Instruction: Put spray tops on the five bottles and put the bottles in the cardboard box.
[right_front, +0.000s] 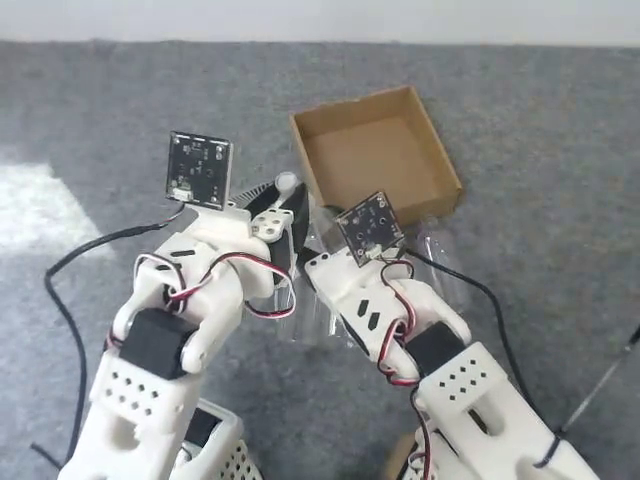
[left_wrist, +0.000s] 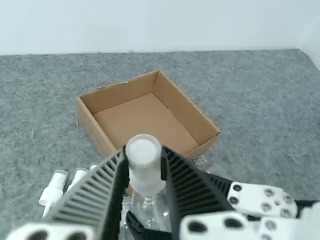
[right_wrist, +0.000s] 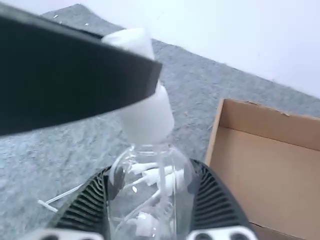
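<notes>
Both my arms stretch forward over the grey carpet (right_front: 540, 100) and angle inward. Their ends meet just outside the cardboard box (right_front: 372, 160), beside the wall nearest my left arm.

Left arm: the wrist is tilted downward and the left gripper (left_wrist: 143, 165) points toward the box. Its two black ribbed fingers (left_wrist: 95, 195) are closed almost fully, one on each side of a white spray top (left_wrist: 142, 150), pinching it just under its round head. The spray top stands upright, just short of the box's near wall.

Right arm: it comes in from the other side, with the right gripper (right_wrist: 152, 212) lower than the left one. Its ribbed fingers (right_wrist: 215, 205) are almost fully closed on the clear bottle (right_wrist: 150, 175), and press on the bottle's two sides. The bottle is upright, just beside the box's outer wall and outside the box. The spray top sits at the bottle's neck, and white tubing shows through the glass-clear wall. I cannot tell whether the top is fully seated.

The box is open, with its floor bare where it can be seen.

Loose spray tops (left_wrist: 55, 186) lie on the carpet near the box's outside wall, apart from both grippers.
</notes>
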